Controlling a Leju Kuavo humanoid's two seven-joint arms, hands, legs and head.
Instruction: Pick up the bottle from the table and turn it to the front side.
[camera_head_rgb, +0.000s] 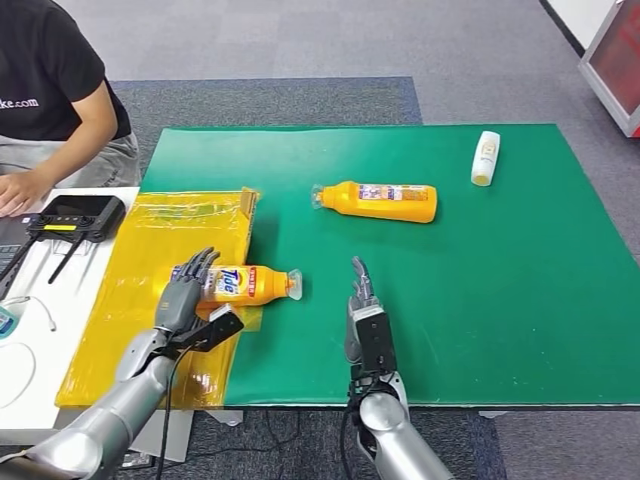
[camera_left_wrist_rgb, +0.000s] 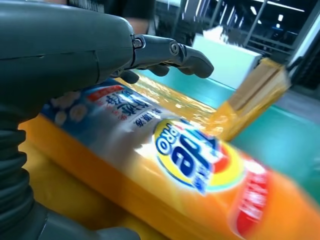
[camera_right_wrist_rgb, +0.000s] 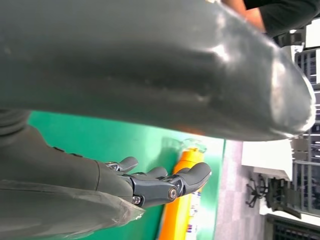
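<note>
Right now I see the green bench (camera_head_rgb: 453, 300), the Tide bottle (camera_head_rgb: 241, 284) lying on its near-left yellow sheet (camera_head_rgb: 151, 250). My left robot hand (camera_head_rgb: 183, 292) is open over the bottle; my right robot hand (camera_head_rgb: 364, 310) hovers spread, holding nothing.

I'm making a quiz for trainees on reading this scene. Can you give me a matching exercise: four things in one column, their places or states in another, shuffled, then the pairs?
Things:
1. Tide bottle
2. second orange bottle
3. white bottle
4. right hand

Places or states:
A. far corner of the green mat, lying alone
B. fingers apart, holding nothing
C. lying on the yellow sheet, under the left hand
D. middle of the mat, cap toward the yellow sheet

Pairs: 1-C, 2-D, 3-A, 4-B
</note>
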